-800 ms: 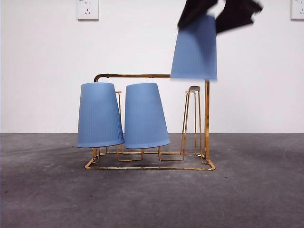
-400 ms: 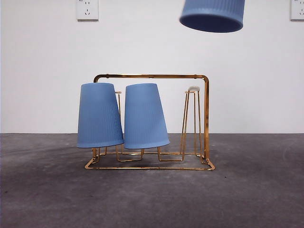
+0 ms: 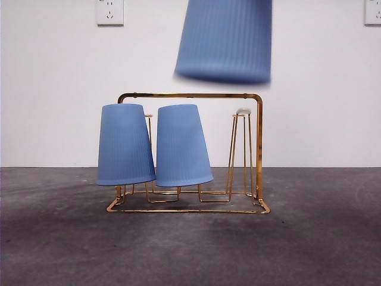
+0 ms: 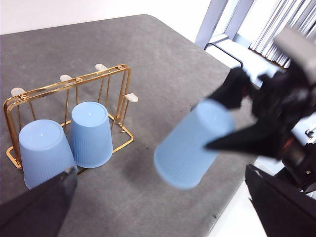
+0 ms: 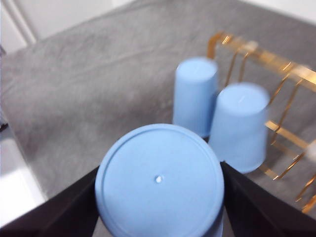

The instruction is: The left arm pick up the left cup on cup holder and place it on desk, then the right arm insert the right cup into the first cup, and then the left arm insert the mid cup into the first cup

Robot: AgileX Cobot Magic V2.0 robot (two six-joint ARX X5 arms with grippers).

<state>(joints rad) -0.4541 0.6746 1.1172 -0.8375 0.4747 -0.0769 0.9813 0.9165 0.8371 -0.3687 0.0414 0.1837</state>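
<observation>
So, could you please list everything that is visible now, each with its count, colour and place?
cup holder: one, gold wire, standing on the desk
cups on the holder: two, blue, upside down, side by side; one end peg is bare
lifted cup: one, blue, in the air in front of the holder
desk: one, dark grey
wall sockets: two, white, high on the white wall
right gripper: black fingers shut on the lifted cup
left gripper: black fingers open, holding nothing

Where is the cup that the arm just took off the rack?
The lifted cup hangs in the air in front of the cup holder, nearer the camera in the front view, clamped between the right gripper's jaws. Two more cups remain racked.
</observation>
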